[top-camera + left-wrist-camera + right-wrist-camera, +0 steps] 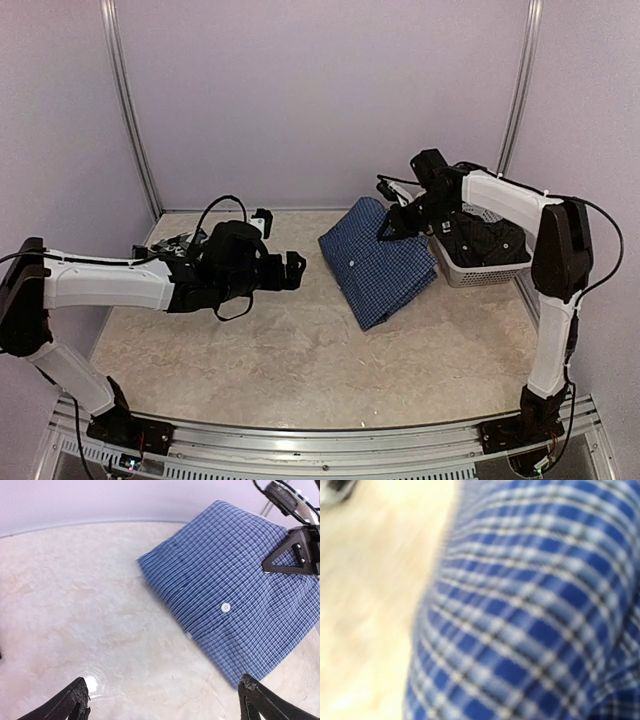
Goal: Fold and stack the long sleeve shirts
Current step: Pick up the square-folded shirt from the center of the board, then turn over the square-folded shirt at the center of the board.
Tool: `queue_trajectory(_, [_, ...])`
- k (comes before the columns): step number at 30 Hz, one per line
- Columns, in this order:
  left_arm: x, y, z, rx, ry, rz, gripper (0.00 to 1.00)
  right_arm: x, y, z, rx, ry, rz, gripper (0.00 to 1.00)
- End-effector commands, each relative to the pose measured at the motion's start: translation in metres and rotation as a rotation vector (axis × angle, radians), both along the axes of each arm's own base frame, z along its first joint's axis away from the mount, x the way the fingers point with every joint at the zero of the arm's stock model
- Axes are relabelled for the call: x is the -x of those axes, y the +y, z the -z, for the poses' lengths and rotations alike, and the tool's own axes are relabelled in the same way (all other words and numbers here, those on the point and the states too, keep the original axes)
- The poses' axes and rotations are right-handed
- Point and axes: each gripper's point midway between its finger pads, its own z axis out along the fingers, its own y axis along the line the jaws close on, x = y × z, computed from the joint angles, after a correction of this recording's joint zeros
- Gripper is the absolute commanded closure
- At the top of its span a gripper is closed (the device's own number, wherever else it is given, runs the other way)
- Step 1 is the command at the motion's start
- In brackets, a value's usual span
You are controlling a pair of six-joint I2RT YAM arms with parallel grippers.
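A blue checked long sleeve shirt (pixel 380 262) (pixel 235 587) hangs folded from my right gripper, right of centre. My right gripper (pixel 396 226) (pixel 292 555) is raised at its far right edge and looks pinched on the cloth. In the right wrist view the blurred blue cloth (pixel 530 610) fills the middle and right of the frame and hides the fingers. My left gripper (pixel 297 270) (pixel 162 692) hovers open over bare table just left of the shirt, with nothing between its fingers. A second, dark shirt (pixel 487 240) lies bunched in the basket.
A white plastic basket (pixel 478 272) stands against the right wall, just right of the blue shirt. Walls close the table at the back and on both sides. The marbled tabletop (pixel 250 350) stretches from the shirt to the near edge.
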Motion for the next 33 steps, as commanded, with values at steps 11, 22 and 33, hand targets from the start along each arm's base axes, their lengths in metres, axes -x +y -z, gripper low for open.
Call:
queue_trajectory(11, [-0.018,0.117,-0.032,-0.065,-0.054,-0.258,0.01,-0.019,-0.062,-0.082,1.08,-0.592,0.414,1.0])
queue_trajectory(22, [-0.019,0.149,-0.025,-0.092,-0.043,-0.325,0.01,0.038,0.044,0.014,1.296,-0.655,0.118,1.0])
queue_trajectory(33, [-0.02,0.16,-0.029,-0.107,-0.054,-0.343,0.01,0.1,0.089,0.079,1.255,-0.561,-0.035,0.87])
